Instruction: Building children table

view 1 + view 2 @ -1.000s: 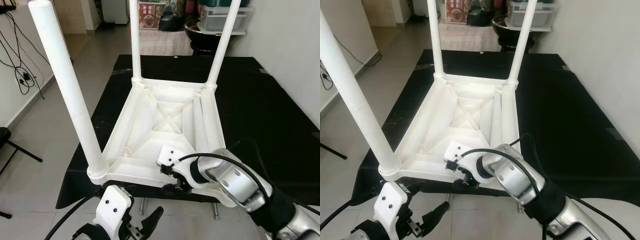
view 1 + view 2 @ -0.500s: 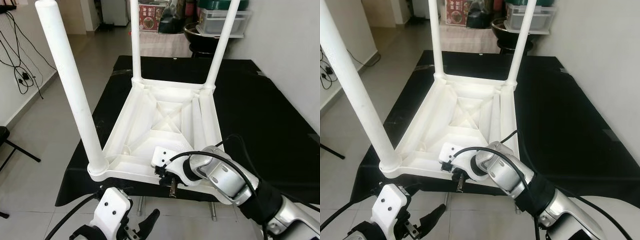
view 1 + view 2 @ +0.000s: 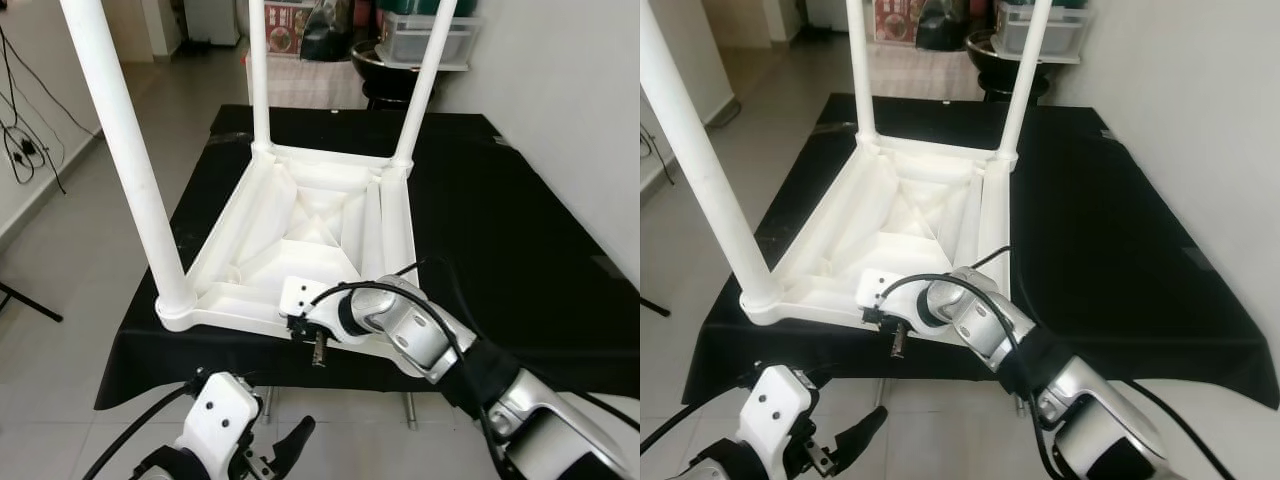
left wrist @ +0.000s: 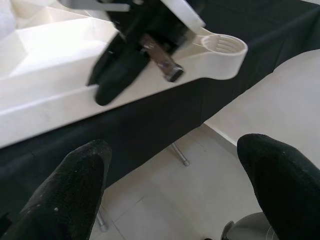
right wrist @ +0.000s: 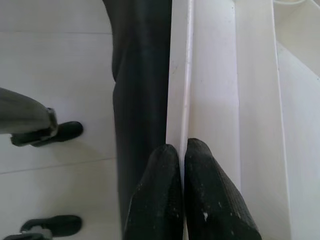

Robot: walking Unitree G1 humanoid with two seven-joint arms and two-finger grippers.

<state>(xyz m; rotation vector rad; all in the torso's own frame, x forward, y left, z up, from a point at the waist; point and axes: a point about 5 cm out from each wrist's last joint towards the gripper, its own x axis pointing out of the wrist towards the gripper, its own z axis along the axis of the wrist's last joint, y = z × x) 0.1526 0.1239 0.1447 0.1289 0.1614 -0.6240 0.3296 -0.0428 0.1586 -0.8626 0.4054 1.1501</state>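
White plastic children's table (image 3: 310,230) lies upside down on the black-covered tabletop (image 3: 500,220), three legs up, no readable writing; right pincer (image 5: 184,150) pinches its near rim, while left pincer (image 4: 172,180) gapes wide, empty, below.

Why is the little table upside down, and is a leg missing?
The table lies top-down on the black cloth. Three legs stand up; the near right socket is empty. The right gripper pinches the near rim.
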